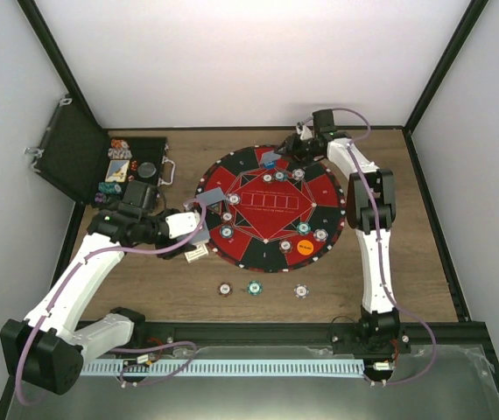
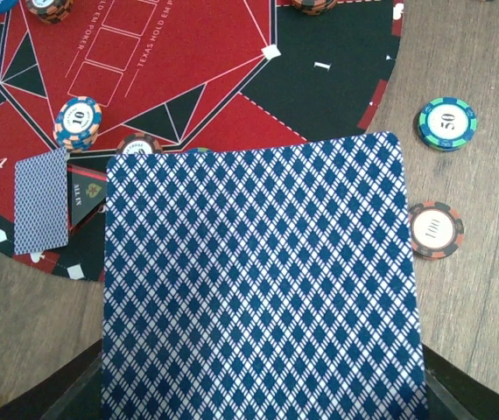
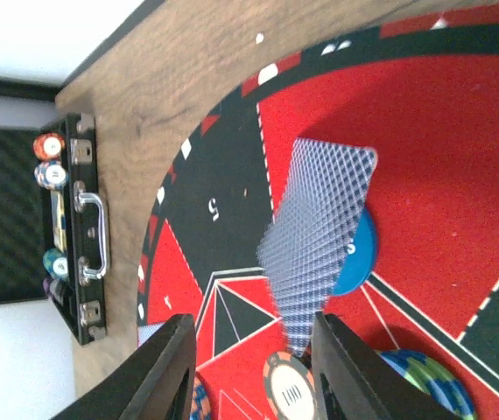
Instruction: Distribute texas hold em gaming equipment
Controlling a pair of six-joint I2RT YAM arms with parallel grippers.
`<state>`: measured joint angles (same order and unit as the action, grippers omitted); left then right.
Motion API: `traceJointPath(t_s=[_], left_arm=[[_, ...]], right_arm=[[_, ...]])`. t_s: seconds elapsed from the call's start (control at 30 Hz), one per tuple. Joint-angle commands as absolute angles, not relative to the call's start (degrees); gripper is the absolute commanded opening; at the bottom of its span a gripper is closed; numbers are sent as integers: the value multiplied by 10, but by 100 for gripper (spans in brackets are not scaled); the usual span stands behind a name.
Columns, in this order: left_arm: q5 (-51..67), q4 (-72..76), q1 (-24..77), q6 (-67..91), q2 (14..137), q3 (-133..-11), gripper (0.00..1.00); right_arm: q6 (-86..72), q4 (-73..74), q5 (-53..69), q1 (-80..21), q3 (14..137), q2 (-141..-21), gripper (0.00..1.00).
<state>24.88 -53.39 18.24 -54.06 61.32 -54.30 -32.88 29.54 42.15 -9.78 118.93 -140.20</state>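
Where the right end effector (image 3: 251, 331) hangs over the far part of the round red-and-black felt mat (image 3: 460, 157), its jaws stand parted and grasp nothing. A blurred grey-blue diamond-backed playing card (image 3: 319, 219) lies just ahead of them, tilted, its long axis running away from the fingers. It partly covers the flat blue disc button (image 3: 361, 262); whether it has settled cannot be told. The left end effector (image 1: 199, 213), at the mat's left edge, is clenched on a deck of cards. Judgement: the left-side seats lie nearer that arm.
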Motion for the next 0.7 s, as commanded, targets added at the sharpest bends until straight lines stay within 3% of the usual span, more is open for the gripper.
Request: traceJointPath(t_s=[0.0, 0.07, 0.27, 0.47, 0.67], left_arm=[[272, -538, 181, -538, 604, -553, 5], [276, -541, 181, -537, 605, -556, 5], [282, -549, 181, -538, 603, -568, 5], [290, -555, 182, -539, 606, -575, 5], [287, -558, 181, -544, 608, -579, 5]], right_arm=[[-305, 335, 371, -91, 1223, -1377, 45], [-297, 343, 357, -91, 1219, -1355, 53], [-292, 317, 336, -104, 1119, -1244, 64], [-345, 164, 407, -187, 843, -1044, 79], [-492, -39, 488, -303, 612, -907, 84]])
